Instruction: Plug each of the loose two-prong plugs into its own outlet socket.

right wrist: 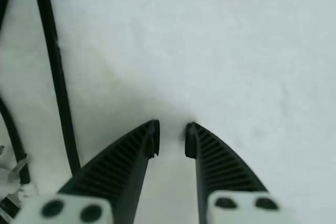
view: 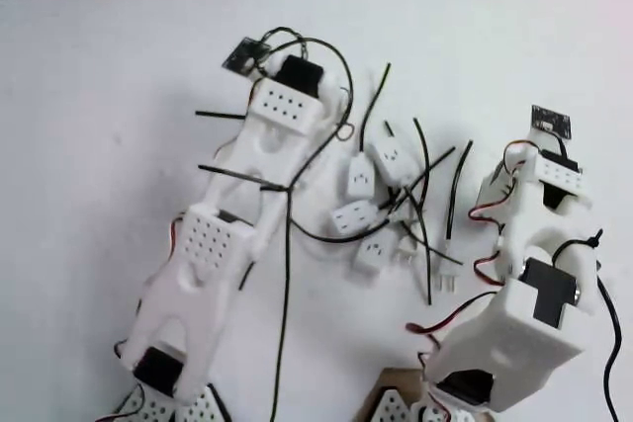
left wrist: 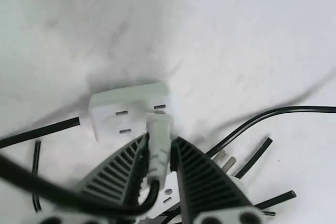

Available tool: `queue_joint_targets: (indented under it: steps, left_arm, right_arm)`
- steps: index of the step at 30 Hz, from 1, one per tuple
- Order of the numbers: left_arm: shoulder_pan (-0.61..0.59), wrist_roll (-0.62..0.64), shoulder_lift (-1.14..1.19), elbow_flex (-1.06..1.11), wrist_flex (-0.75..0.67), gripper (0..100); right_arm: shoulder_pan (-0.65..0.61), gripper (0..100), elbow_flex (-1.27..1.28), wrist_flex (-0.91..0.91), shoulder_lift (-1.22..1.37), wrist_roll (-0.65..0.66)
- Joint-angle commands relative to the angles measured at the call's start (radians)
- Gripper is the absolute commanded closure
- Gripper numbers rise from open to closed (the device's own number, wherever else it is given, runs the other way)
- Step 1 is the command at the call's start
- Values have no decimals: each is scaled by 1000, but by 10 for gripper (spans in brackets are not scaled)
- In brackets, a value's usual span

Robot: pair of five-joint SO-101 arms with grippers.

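The flat white table (view: pixel 89 76) holds two white robot arms, side by side. The left arm (view: pixel 213 244) stretches far out over the table. The right arm (view: pixel 514 328) stands bent on its own side. Between them lies a heap of small white plastic outlet sockets (view: pixel 361 180), tangled with thin black cords (view: pixel 427 234). One small white loose plug (view: pixel 448 279) lies at the end of a cord on the heap's right side and touches no socket.

In the left wrist view, the left gripper (left wrist: pixel 159 141) is squeezed tight on a small white two-prong plug (left wrist: pixel 159 127). The plug's front end touches the face of a boxy white outlet socket (left wrist: pixel 126 109), right by one pair of dark slots. I cannot tell if the prongs are inside. A thick black cable (left wrist: pixel 63 195) crosses in front of the fingers. More short black cords lie on the table nearby.

In the right wrist view, the right gripper (right wrist: pixel 171 132) hangs over bare table. Its two black ribbed fingers (right wrist: pixel 131 156) are a little apart and hold nothing. A long black cable (right wrist: pixel 55 72) lies just beside it.
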Motion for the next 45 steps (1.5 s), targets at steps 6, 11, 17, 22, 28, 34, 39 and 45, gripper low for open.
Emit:
queue_joint_targets:
  steps: [6,11,17,22,28,34,39,45]
  left_arm:
    - [-41,9,-7,-32,-6,976]
    - [-7,14,5,-31,-8,976]
    - [-12,38,99,-41,-8,976]
    - [2,41,105,-43,15,976]
    - [-13,-37,105,-31,89,976]
    - [-21,-181,99,20,89,975]
    - [-25,-376,64,34,84,960]
    - [-5,-555,-58,43,87,750]
  right_arm:
    - [-8,897,-21,2,13,-5]
    - [-8,897,-21,2,13,-5]
    - [-8,897,-21,2,13,-5]
    - [-8,897,-21,2,13,-5]
    - [-8,897,-21,1,13,-5]
    - [-8,897,-23,1,13,-5]
    - [-8,897,-23,-10,13,-5]
    - [-8,896,-23,-10,13,-5]
